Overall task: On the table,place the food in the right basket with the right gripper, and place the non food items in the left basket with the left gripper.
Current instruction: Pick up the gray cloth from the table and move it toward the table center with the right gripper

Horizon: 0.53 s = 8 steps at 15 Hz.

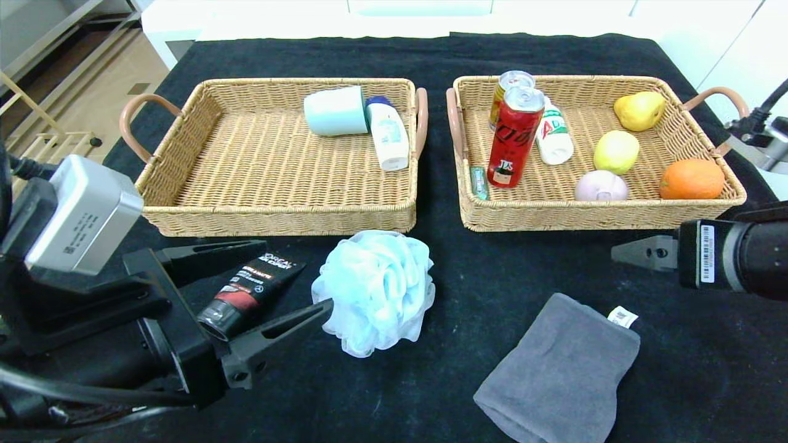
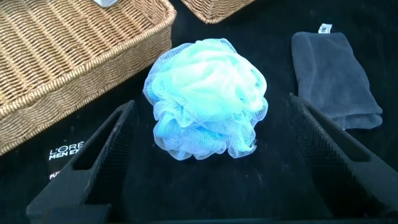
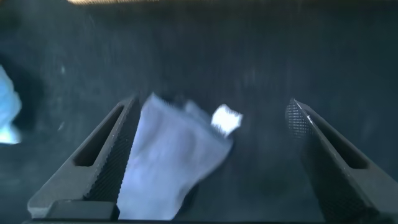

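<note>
A light-blue bath loofah (image 1: pixel 372 289) lies on the black cloth in front of the left basket (image 1: pixel 283 218). A black L'Oreal tube (image 1: pixel 252 286) lies beside it. A grey cloth (image 1: pixel 560 369) lies at the front right. My left gripper (image 1: pixel 295 275) is open and low at the front left. In the left wrist view the loofah (image 2: pixel 208 99) sits just beyond the gap of my left gripper (image 2: pixel 211 99), and the tube (image 2: pixel 65 152) lies under one finger. My right gripper (image 1: pixel 619 253) hovers open in front of the right basket (image 1: pixel 591 215). The right wrist view shows the right gripper (image 3: pixel 211 106) above the grey cloth (image 3: pixel 168 162).
The left basket holds a pale-green cup (image 1: pixel 335 111) and a white bottle (image 1: pixel 388 135). The right basket holds a red can (image 1: pixel 514 138), a second can, a white bottle (image 1: pixel 554 138), a pear (image 1: pixel 640 111), a yellow fruit (image 1: pixel 615 152), an orange (image 1: pixel 691 179) and a pale purple round item (image 1: pixel 600 186).
</note>
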Motion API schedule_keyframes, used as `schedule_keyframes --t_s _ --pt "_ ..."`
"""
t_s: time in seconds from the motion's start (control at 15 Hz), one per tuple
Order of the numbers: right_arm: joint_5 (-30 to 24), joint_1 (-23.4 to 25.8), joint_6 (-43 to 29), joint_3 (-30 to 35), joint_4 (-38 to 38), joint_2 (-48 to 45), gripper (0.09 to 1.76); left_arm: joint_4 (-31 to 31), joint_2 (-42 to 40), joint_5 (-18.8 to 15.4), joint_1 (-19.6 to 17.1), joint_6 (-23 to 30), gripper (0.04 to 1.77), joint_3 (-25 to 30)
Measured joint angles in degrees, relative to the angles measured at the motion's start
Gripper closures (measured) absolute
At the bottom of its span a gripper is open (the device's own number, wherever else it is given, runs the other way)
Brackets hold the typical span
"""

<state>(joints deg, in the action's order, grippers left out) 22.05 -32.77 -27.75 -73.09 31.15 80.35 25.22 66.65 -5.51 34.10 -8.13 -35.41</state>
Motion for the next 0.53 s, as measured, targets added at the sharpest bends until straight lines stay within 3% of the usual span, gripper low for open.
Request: schedule_keyframes --t_s 0.2,0.53 --pt "0.00 -3.12 -9.16 -4.50 8.57 2.50 0.15 0.00 0.27 0.00 0.00 0.01 0.09 0.05" --pt "-1.00 -6.39 -19.88 -5.24 11.50 8.22 0.15 0.11 0.28 0.00 -0.01 0.00 0.09 0.09"
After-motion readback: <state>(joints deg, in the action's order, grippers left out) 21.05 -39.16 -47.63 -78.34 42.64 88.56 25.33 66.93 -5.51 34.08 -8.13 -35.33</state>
